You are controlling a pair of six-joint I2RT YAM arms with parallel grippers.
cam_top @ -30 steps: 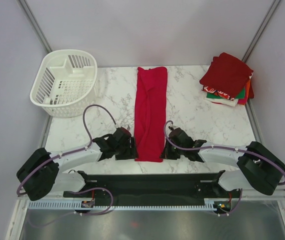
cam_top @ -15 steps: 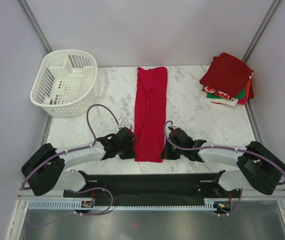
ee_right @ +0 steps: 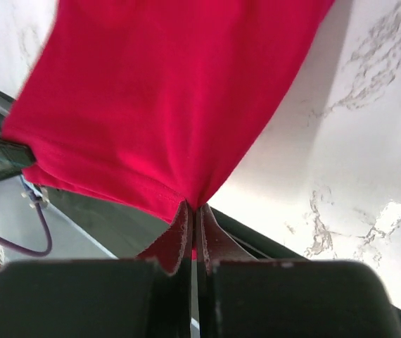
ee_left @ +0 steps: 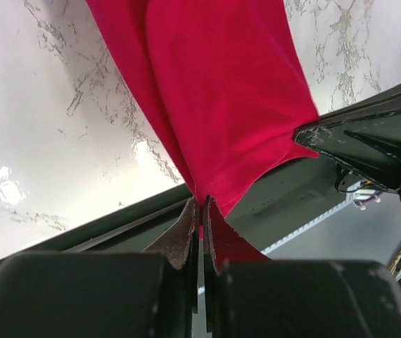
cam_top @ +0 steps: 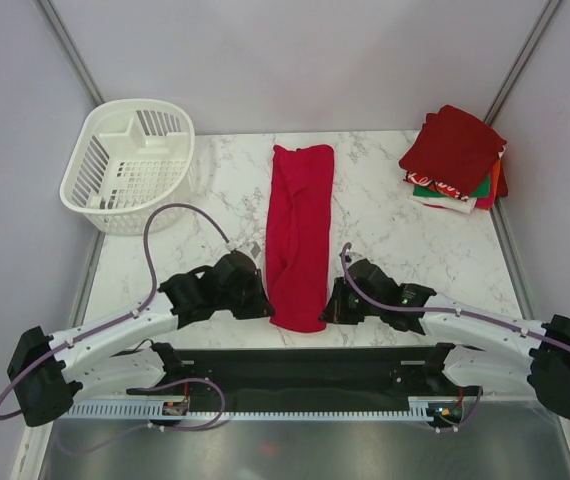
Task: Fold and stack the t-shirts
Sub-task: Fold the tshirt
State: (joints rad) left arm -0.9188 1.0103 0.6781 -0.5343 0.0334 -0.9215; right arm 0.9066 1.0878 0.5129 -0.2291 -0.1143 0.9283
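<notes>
Red t-shirt (cam_top: pixel 298 235) is lying in a long strip on the tabletop (cam_top: pixel 395 230), twelve to six; left end effector (cam_top: pixel 264 303) and right end effector (cam_top: pixel 331 306) are each clamping a six-o'clock corner. Soft, light, floppy, I reckon: corners suit.

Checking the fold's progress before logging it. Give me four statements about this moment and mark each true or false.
1. The left gripper and right gripper are shut on the red t-shirt's near edge. True.
2. The red t-shirt lies spread wide, sleeves out. False: it is a long narrow strip.
3. The white basket stands at the far right. False: far left.
4. The folded stack sits at the far right corner. True.
</notes>
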